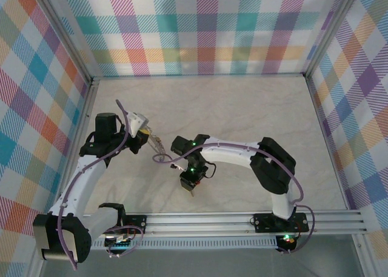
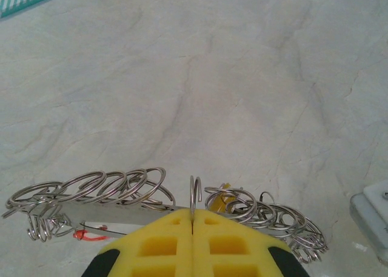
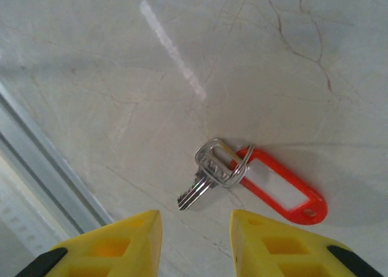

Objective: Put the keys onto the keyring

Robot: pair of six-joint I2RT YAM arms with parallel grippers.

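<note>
Left claw [image 2: 193,221]: yellow ribbed plastic pads pressed flat together, clenched on the keyring [image 2: 194,195]. The keyring is thin grey wire, seen edge-on, rising out of the seam between the pads. Shiny split rings [image 2: 115,186] sit in overlapping coils on both sides of it, well above the desk [image 2: 242,77]. A red plastic sliver [image 2: 85,234] pokes out under the left bunch. Can't tell what's threaded on what.

Right claw [image 3: 196,228]: released, pads well apart, nothing between them. Just beyond it a key [image 3: 206,174] lies flat on the desk: silver metal, rounded-square head, notched blade pointing back toward the claw. A small wire loop [image 3: 235,166] joins it to a red tag [image 3: 282,189], glossy and oblong with a white label insert. Desk surface is matte, pale and marble-look with thin dark veins. A brushed aluminium rail [image 3: 42,150] runs along the lower left.
</note>
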